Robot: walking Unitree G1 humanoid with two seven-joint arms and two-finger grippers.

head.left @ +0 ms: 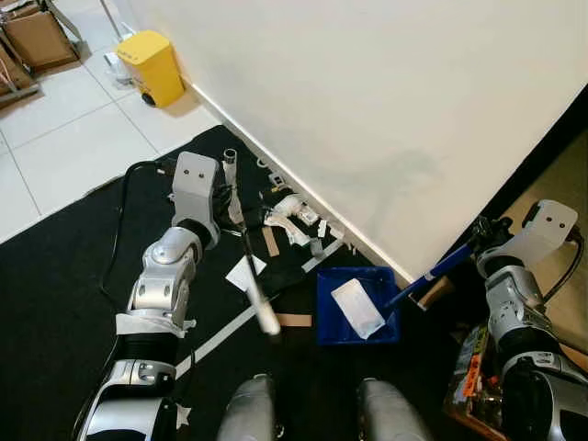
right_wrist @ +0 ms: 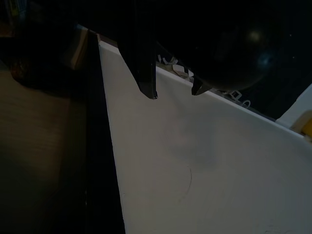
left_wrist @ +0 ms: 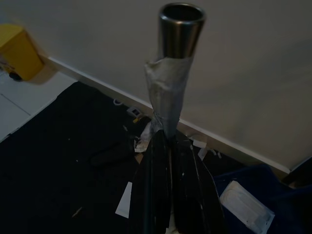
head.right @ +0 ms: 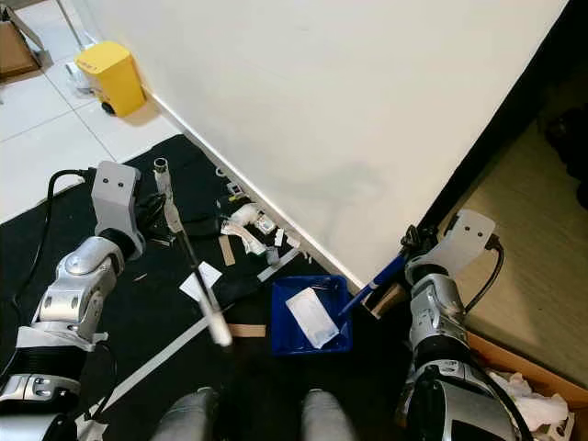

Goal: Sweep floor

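Blue dustpan [head.left: 356, 312] on black mat [head.left: 64, 303], yellow bin [head.left: 152, 66] on white tiles [head.left: 73, 138].
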